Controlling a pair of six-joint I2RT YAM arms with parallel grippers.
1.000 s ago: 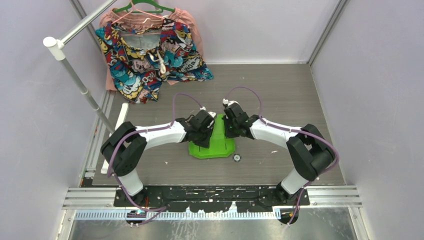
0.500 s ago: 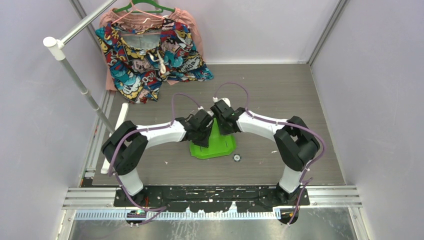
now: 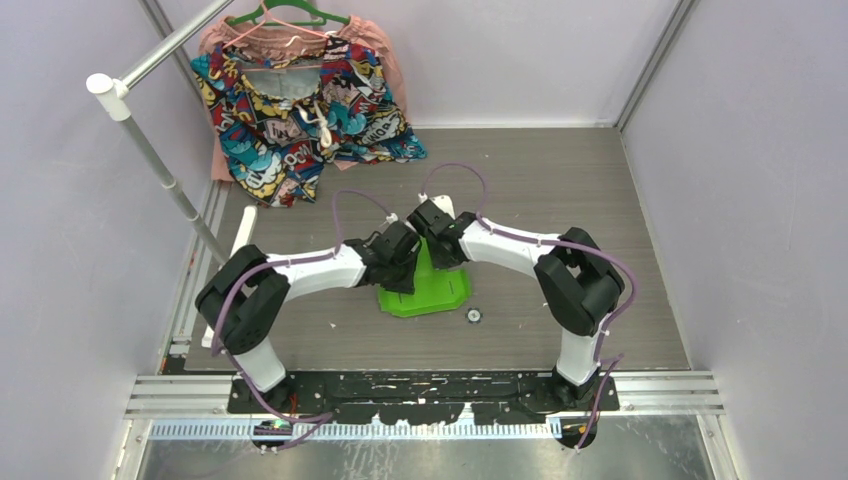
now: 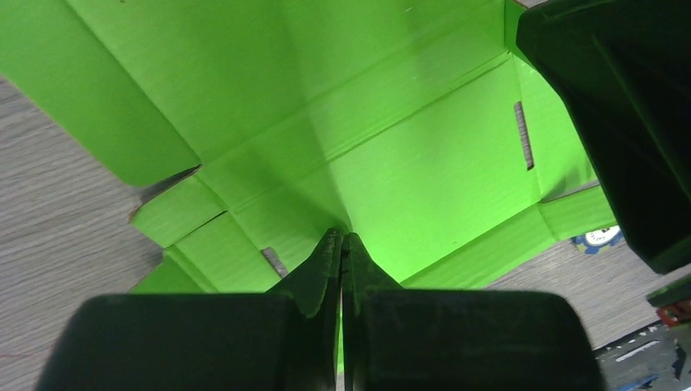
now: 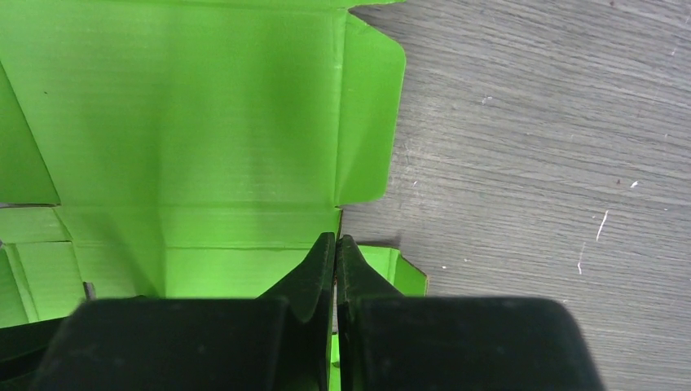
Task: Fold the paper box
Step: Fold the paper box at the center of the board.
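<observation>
The grey table [image 3: 580, 200] lies under the paper box [image 3: 432, 295]. A patterned garment [image 3: 300, 110] lies well beyond the box, off its far left. The box is still mostly an opened-out sheet, its near panels flat and its far part raised between the two arms.

The left gripper [image 4: 342, 238] presses on the near slotted panel and the right gripper [image 5: 336, 240] is at the box's right edge, by the fold. Each has its fingers pressed together. A small round disc [image 3: 474, 316] sits just off the box's near right corner.

Only the left fingertips press on the flat panels, so an uneven pull could likely drag the whole box, bend it off its score lines, or tear the thin card at the slots.
</observation>
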